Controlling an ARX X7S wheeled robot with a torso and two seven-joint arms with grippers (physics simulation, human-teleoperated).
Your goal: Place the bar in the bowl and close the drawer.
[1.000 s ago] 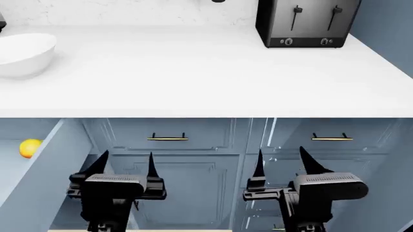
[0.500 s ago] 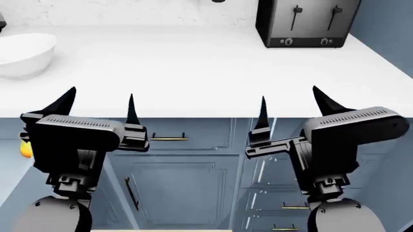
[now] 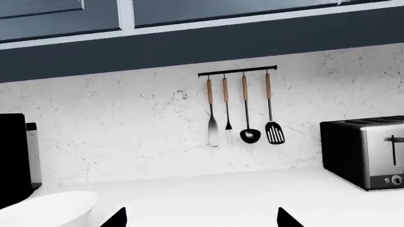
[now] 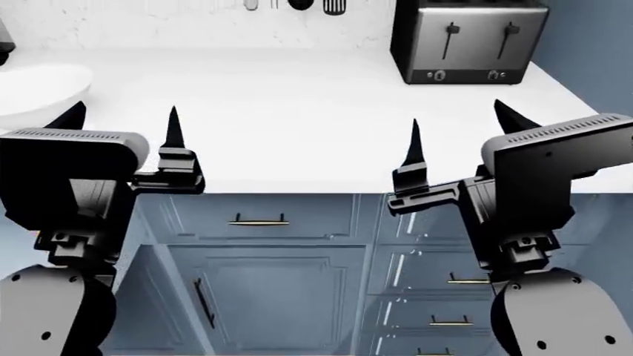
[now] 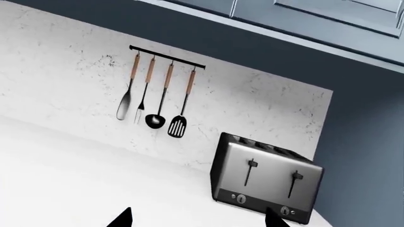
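The bar does not show in any view now, so its place cannot be told; the drawer that the task speaks of is also hidden, somewhere low at the near left behind the left arm.

Nearest, the left gripper [image 4: 121, 122] is raised at the near edge of the counter with its fingers spread wide and nothing between them. The right gripper [image 4: 457, 132] stands level with it on the right, equally spread and empty. Below them run the blue-grey cabinet fronts [image 4: 267, 252] with brass handles.

Judged from this, the step in hand is finding and reaching the bar. It would be done well by tilting the view down to the near left until the drawer's inside shows, then lowering the left gripper with its fingers across the bar's narrow width, since so thin and flat a thing will want a low, square pinch. The raised arms should clear the counter's lip on the way down.

Further off, the white counter [image 4: 296, 111] is smooth and flat. The bowl [image 4: 40, 93] sits at its far left, just beyond the left gripper. At the far right stands a steel toaster [image 4: 470, 41]. On the speckled white wall behind hangs a rail of utensils [image 3: 243, 106], under dark upper cabinets [image 3: 189, 14].
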